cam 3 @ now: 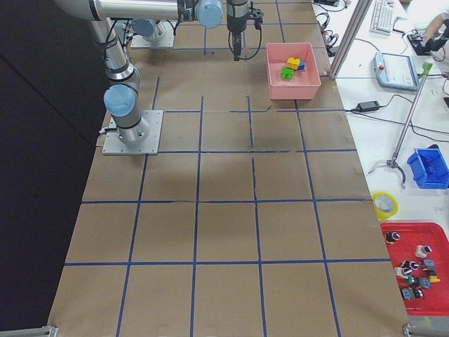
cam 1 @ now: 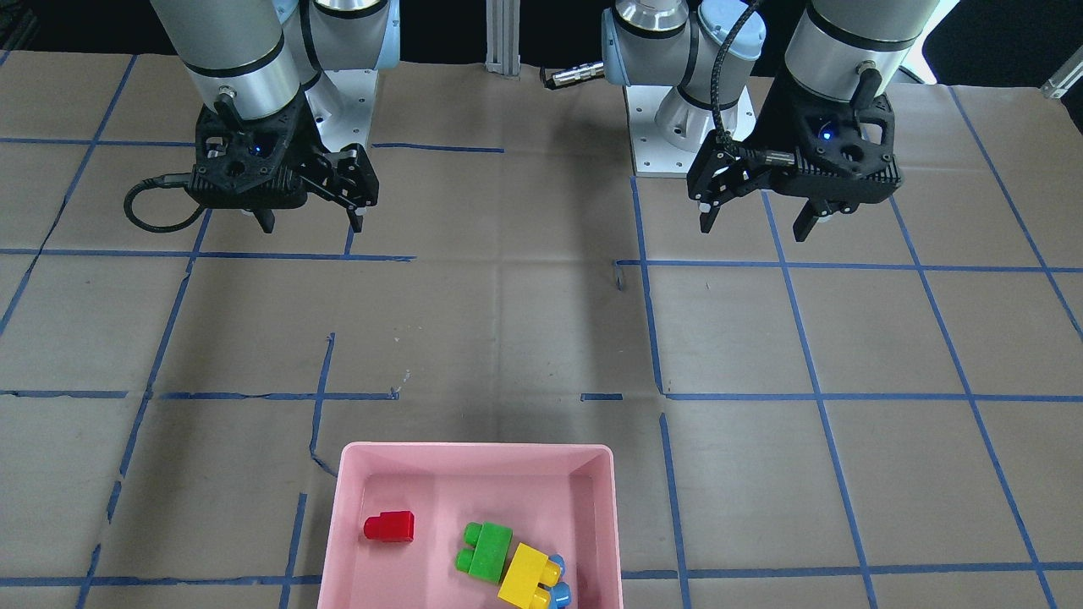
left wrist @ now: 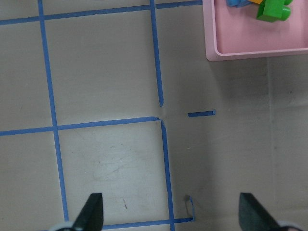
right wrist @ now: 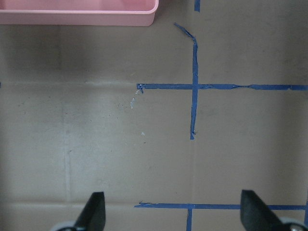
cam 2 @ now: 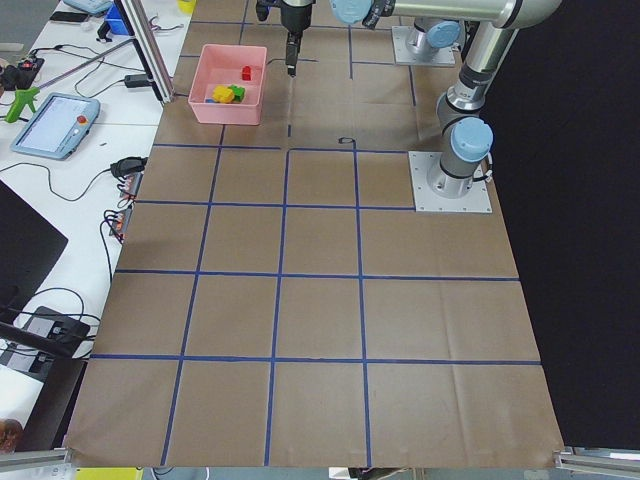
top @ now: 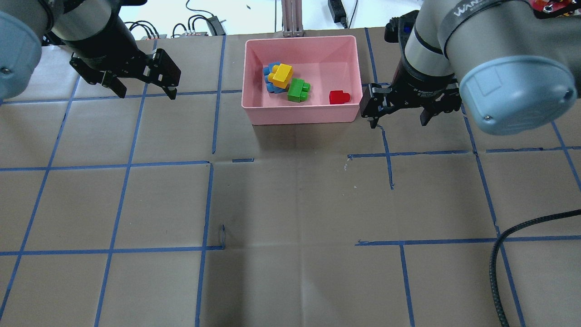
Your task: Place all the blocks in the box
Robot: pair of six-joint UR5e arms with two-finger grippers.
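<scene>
The pink box (top: pixel 299 113) stands at the table's far middle; it also shows in the front view (cam 1: pixel 351 474). Inside lie the red block (top: pixel 338 97) (cam 1: pixel 390 526), the green block (top: pixel 298 90) (cam 1: pixel 485 551), and the yellow block (top: pixel 281 75) (cam 1: pixel 529 576) resting on the blue block (top: pixel 271 72) (cam 1: pixel 557 584). My left gripper (top: pixel 146 91) (cam 1: pixel 757 224) hangs open and empty left of the box. My right gripper (top: pixel 399 120) (cam 1: pixel 311 224) hangs open and empty right of the box. The wrist views show bare paper between open fingers.
Brown paper with blue tape lines covers the table (top: pixel 290 204). A black cable (top: pixel 504 254) loops at the near right. The arm bases (cam 1: pixel 677 127) stand at the robot's side. Operators' gear lies beyond the far edge.
</scene>
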